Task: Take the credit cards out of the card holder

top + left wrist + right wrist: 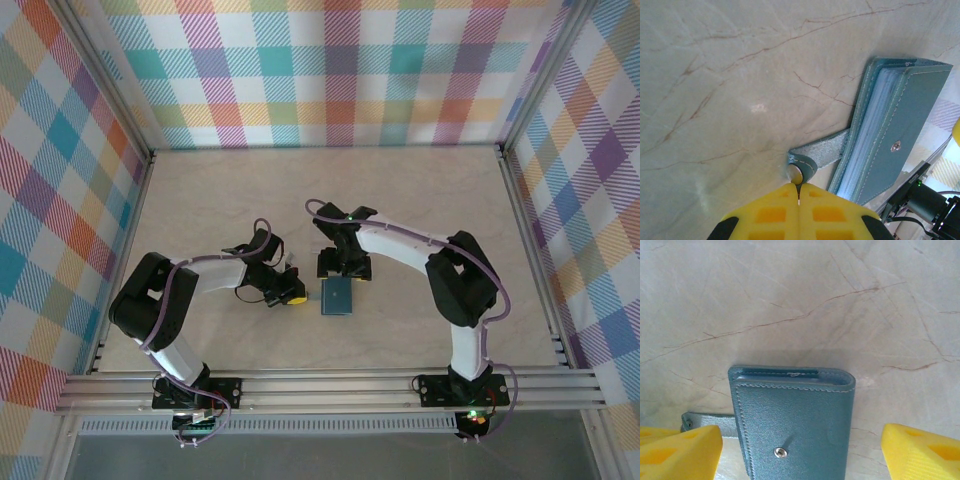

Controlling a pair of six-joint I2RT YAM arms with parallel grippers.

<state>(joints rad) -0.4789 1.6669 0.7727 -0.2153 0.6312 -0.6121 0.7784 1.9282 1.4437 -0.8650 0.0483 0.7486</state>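
The card holder (337, 296) is a dark teal wallet lying closed on the pale table between my two grippers. My left gripper (799, 186) is shut, and its yellow fingertips pinch the end of the holder's side tab (822, 154), which curls up off the table with its snap just past the tips. Pale layered edges (866, 145) show between the holder's covers (917, 115). The credit cards are hidden inside. My right gripper (802, 445) stands open over the holder (795, 420), one yellow finger on each side and apart from it. A snap stud (781, 453) sits on the top cover.
The marble-patterned tabletop (250, 200) is bounded by aluminium rails and checked fabric walls (330, 70). The right arm's black body (920, 200) lies just beyond the holder in the left wrist view.
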